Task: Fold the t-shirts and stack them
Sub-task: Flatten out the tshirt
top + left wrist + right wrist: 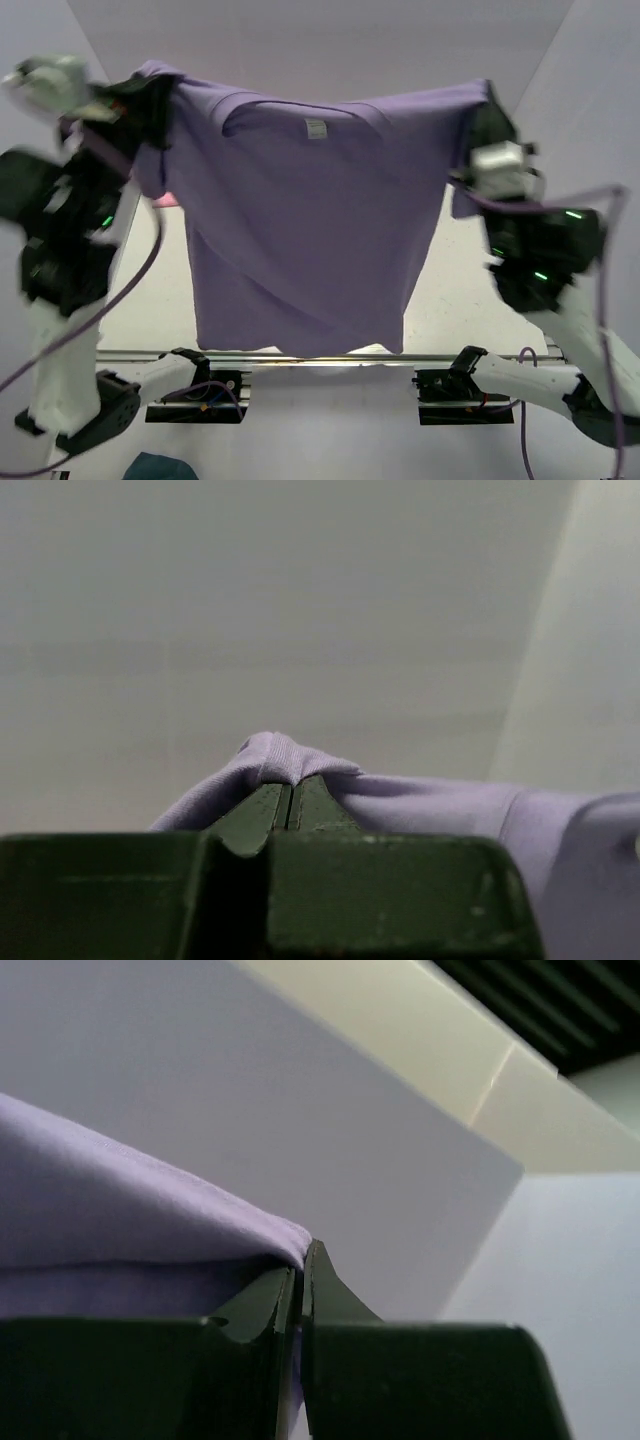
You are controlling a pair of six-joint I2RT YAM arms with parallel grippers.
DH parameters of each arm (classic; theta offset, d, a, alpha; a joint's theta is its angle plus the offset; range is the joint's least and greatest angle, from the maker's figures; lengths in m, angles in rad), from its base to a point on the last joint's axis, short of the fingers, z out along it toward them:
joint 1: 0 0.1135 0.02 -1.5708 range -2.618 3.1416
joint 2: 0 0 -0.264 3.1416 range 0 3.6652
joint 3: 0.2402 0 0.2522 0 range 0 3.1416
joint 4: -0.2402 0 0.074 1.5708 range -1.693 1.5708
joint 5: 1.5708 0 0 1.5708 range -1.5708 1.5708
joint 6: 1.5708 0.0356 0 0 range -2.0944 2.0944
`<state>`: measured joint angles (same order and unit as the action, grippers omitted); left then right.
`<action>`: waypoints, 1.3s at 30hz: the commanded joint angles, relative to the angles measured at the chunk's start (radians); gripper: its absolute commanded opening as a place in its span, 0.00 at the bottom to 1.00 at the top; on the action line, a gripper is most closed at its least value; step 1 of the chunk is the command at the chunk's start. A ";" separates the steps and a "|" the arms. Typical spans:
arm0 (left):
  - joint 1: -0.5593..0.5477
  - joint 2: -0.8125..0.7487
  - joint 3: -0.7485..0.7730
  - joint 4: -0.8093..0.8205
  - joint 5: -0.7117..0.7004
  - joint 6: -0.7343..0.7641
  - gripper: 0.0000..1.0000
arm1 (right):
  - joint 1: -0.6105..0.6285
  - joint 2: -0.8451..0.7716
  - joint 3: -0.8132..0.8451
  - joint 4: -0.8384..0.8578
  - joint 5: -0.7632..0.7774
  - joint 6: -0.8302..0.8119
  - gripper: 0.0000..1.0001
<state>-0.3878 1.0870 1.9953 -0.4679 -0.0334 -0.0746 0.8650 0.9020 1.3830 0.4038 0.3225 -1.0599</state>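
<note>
The left gripper (290,788) has its dark green fingers (262,815) pressed together, pinching a bunched fold of the lavender-purple soft cloth short-sleeved t-shirt (300,230). The cloth humps over the fingertips and trails away to their right. The right gripper (303,1260) is likewise clamped tight on the shirt's other top edge, with the fabric running off to the left of its fingers. Between the two pairs of fingers the shirt hangs spread in the air, neckline uppermost, its small white neck label (316,128) roughly midway between them, just under the collar. The hem hangs well below the fingers, over the pale table (470,290); whether it touches the surface cannot be told.
</note>
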 commanded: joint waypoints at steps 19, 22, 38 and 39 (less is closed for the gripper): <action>0.135 1.267 0.293 0.153 -0.093 -0.175 0.00 | -0.518 1.144 0.183 0.098 0.199 0.395 0.00; 0.145 1.375 0.362 0.257 -0.043 -0.186 0.00 | -0.554 1.254 0.275 0.078 0.176 0.417 0.00; 0.155 1.567 0.315 0.777 -0.033 -0.237 0.00 | -0.653 1.531 0.593 0.136 -0.022 0.529 0.00; 0.155 1.587 0.329 0.814 -0.045 -0.258 0.00 | -0.664 1.564 0.612 0.148 -0.031 0.535 0.00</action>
<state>-0.2352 2.6255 2.2955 0.1921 -0.0776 -0.2935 0.2279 2.4042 1.9377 0.4568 0.3386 -0.5747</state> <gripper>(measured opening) 0.051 0.027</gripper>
